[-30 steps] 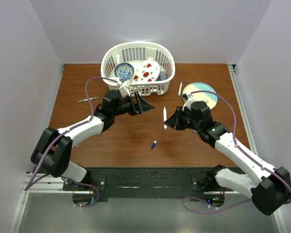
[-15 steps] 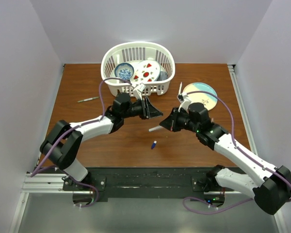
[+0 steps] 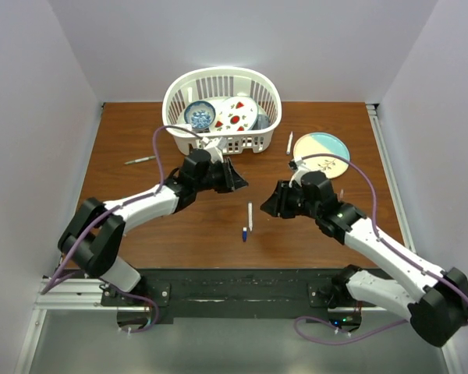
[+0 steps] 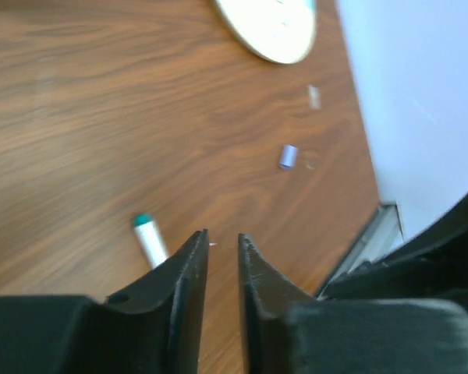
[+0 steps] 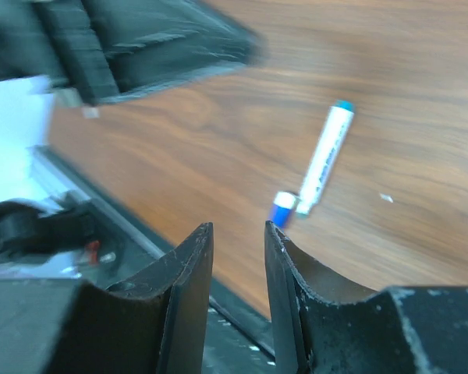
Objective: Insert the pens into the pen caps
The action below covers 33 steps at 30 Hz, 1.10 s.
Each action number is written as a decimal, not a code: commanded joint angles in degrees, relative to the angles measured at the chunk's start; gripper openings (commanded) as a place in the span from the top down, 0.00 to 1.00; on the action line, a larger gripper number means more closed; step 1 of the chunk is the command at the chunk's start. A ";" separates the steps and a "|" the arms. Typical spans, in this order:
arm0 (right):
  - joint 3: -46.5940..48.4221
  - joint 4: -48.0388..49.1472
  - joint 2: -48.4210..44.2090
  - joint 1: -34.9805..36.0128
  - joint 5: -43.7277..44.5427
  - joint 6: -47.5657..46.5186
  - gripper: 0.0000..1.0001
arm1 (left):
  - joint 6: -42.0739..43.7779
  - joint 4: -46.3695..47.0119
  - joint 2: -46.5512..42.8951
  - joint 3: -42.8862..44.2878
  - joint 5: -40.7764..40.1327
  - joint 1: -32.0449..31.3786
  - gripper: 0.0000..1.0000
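A white pen lies on the wooden table between my arms, with a small blue pen cap just below its near end. The right wrist view shows this pen with a blue tip and the cap loose beside it. My right gripper is open and empty, just right of the pen. My left gripper is narrowly open and empty, up-left of the pen. The left wrist view shows a teal-tipped white pen and another blue cap. A second white pen and a grey metallic pen lie further off.
A white basket at the back holds a blue bowl and a red-patterned plate. A pale blue-and-cream plate lies at the back right; it also shows in the left wrist view. The left gripper shows in the right wrist view.
My right gripper held the white pen upright, tilted it, then let it go; it now lies on the table by the blue cap. My left gripper reached right, then drew back slightly.
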 commanded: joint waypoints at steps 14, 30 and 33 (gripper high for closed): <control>15.15 -6.84 30.40 4.26 13.54 -1.85 0.57 | -0.39 -13.98 -21.43 -11.36 -23.79 2.77 0.20; 33.96 -16.86 49.65 5.14 14.18 -20.83 0.59 | 2.51 -23.38 -43.50 -12.95 -31.96 2.94 0.20; 35.46 -18.79 51.23 5.23 12.06 -23.48 0.59 | 2.87 -23.91 -44.38 -13.04 -32.58 2.94 0.20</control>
